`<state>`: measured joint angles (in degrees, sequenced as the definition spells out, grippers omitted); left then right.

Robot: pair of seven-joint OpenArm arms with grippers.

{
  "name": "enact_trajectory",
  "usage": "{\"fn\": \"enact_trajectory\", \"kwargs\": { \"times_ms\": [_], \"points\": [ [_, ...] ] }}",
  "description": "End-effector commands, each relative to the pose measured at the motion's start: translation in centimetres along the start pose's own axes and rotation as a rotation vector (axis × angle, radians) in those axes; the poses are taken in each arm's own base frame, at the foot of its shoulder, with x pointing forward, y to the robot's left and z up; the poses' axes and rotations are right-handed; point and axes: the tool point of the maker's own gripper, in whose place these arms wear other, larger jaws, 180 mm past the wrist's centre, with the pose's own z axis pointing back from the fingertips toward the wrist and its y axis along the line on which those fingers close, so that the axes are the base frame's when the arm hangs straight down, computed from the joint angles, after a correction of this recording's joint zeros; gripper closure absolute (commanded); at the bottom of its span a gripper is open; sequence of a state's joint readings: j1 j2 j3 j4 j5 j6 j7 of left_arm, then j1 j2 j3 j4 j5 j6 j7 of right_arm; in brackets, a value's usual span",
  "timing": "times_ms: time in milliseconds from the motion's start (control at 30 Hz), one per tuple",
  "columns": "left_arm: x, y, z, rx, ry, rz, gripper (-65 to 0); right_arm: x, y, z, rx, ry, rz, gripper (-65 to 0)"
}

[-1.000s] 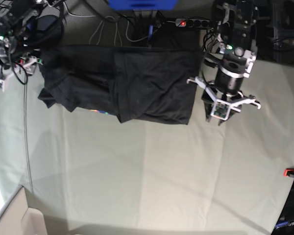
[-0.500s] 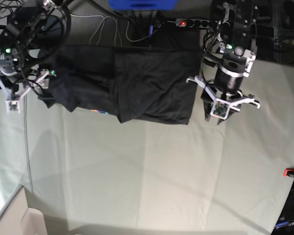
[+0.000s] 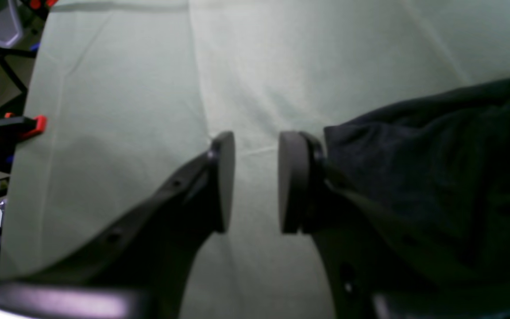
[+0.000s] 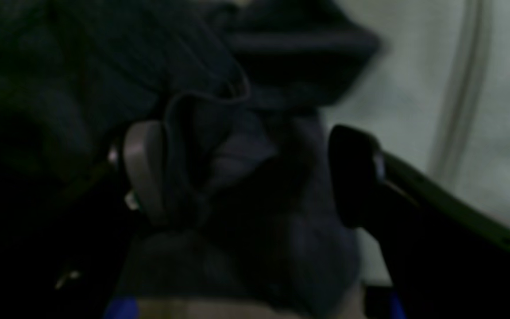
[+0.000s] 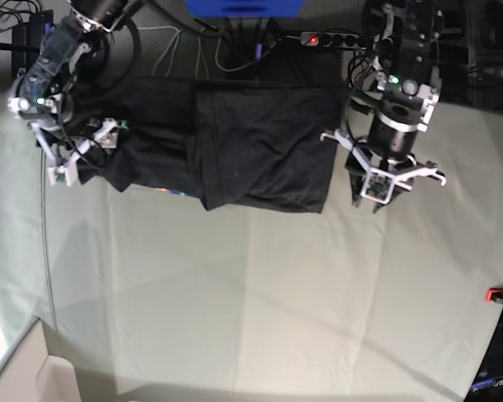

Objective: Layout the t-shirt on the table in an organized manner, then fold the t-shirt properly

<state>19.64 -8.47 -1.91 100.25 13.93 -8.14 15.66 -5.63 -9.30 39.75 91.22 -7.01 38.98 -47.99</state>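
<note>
The t-shirt (image 5: 235, 146) lies bunched and partly doubled over at the far side of the table (image 5: 260, 301). It is not spread flat yet, so the job looks to be at the laying-out step, and folding has not begun.

The right gripper (image 4: 248, 175) has its jaws spread wide, and a lump of the shirt's cloth sits right between them. The jaws are not squeezing the cloth, so nothing is held. In the base view this gripper (image 5: 77, 159) is down at the crumpled end of the shirt.

The left gripper (image 3: 257, 181) is over bare table, with the other end of the shirt just beside one of its fingers (image 3: 294, 181). There is a small gap between its jaws with nothing in it, so it holds nothing too.

Next, I think the right gripper should close on the cloth between its jaws. The left gripper would need to shift sideways onto the shirt's edge and pinch it. Then both could pull apart to stretch the shirt out flat.

A red clamp (image 3: 33, 125) sits at the table's edge, well away from the left gripper.
</note>
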Motion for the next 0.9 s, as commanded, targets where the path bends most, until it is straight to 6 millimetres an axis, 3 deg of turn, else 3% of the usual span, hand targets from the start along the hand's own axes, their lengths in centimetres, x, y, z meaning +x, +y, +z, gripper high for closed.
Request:
{"fn": "enact_trajectory", "kwargs": {
  "times_ms": [0, 133, 567, 733, 867],
  "points": [
    [1.1, 0.7, 0.1, 0.016, -0.041, -0.012, -16.7, 1.0, 0.0, 0.1, 0.010, -0.043, 0.013, -52.3],
    [1.0, 0.8, 0.1, 0.016, -0.039, -0.016, -16.7, 0.5, 0.5, -0.6, 0.033, -0.052, -0.001, -52.3],
    [1.2, 0.8, 0.0, 0.018, -0.044, -0.014, -16.7, -1.1, -3.7, -0.3, -0.034, -0.021, -0.027, -52.3],
    [1.3, 0.9, 0.0, 0.019, -0.046, -0.014, -16.7, -1.7, -3.3, -0.5, -0.025, -0.006, -0.034, -52.3],
    [1.4, 0.9, 0.0, 0.020, -0.049, -0.014, -16.7, -3.3, -2.5, -1.4, 0.009, 0.038, -0.053, -52.3]
  ]
}}
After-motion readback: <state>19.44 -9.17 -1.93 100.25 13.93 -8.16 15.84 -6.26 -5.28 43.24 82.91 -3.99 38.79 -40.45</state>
